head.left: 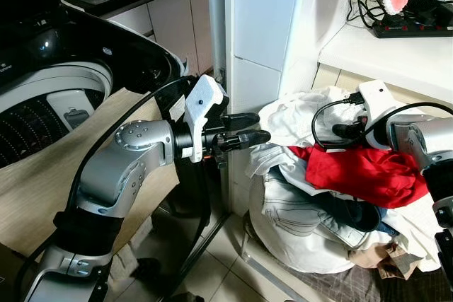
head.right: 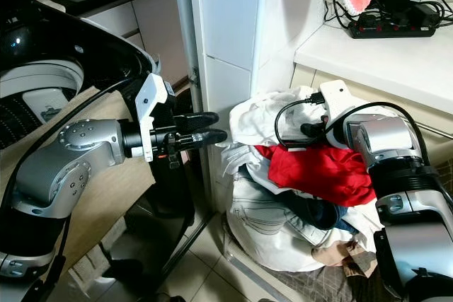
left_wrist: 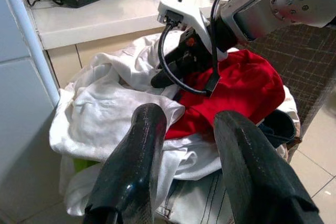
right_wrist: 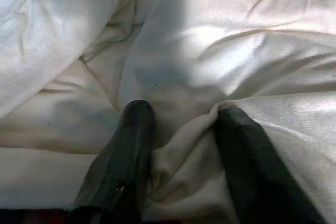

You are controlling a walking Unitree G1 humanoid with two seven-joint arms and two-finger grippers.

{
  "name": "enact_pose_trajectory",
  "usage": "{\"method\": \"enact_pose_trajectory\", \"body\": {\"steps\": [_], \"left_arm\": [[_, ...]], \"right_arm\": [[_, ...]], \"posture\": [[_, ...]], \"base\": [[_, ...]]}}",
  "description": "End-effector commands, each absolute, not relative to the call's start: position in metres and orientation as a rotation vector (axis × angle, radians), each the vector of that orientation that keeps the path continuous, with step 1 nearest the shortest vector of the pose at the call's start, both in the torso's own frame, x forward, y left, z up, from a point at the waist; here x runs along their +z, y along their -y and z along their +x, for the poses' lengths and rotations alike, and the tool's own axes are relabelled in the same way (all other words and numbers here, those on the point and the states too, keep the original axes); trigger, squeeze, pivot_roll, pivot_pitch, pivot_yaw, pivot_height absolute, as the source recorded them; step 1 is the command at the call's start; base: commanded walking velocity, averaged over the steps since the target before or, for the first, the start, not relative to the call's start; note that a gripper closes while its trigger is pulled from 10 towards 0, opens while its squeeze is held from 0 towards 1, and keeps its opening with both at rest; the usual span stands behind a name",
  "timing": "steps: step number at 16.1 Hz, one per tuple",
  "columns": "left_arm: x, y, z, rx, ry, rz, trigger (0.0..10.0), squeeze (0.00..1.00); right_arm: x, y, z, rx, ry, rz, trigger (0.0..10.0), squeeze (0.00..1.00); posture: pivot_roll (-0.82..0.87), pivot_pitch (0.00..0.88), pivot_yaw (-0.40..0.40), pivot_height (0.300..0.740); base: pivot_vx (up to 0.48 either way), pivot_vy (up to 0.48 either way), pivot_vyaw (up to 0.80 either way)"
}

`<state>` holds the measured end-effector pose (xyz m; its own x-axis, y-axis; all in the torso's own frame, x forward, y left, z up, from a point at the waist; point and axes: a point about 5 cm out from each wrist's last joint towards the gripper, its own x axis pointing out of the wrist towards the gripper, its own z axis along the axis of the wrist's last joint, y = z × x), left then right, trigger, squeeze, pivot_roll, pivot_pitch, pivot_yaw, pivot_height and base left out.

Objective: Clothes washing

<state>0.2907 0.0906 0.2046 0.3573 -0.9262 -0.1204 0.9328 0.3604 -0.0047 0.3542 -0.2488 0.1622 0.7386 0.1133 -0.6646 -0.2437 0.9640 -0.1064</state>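
At three o'clock, right gripper [right_wrist: 178, 129] straddles a soft, limp white cotton garment [right_wrist: 210, 51] – fingers parted, fold between; left gripper [head.left: 244, 129] open, empty.

Matt white cloth [right_wrist: 220, 51], creased; red cloth [head.left: 361, 171] soft; right claw [right_wrist: 178, 129] fingers [right_wrist: 131, 150] glossy blk plastic.

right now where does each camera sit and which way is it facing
Left eye, right eye: on the head, looking down at the laundry pile and washing machine; both arms show.
Left wrist: past its open fingers toward the pile and right gripper.
Right wrist: fingers pressed into white cloth.
All share the pile.
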Motion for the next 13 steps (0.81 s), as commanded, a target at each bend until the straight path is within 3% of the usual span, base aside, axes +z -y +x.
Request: {"method": "enact_pose_trajectory", "body": {"steps": [1,10,13], "left_arm": [[0.205,-0.091,0.288,-1.197,-0.105,0.071,10.0,0.00],[0.202,-0.091,0.286,-1.156,-0.096,0.057,10.0,0.00],[0.209,-0.090,0.293,-1.114,-0.050,0.039,10.0,0.00]], "right_arm": [[0.161,0.247,0.355,0.207,-0.726,-0.174,0.0,0.00],[0.167,0.248,0.353,0.247,-0.677,-0.054,0.0,0.00],[0.195,0.247,0.354,0.299,-0.561,0.140,0.0,0.00]], "posture": [[-0.17,0.000,0.049,0.740],[-0.17,0.000,0.010,0.740],[-0.17,0.000,0.017,0.740]], "base": [[0.000,0.000,0.00],[0.000,0.000,0.00],[0.000,0.000,0.00]]}}
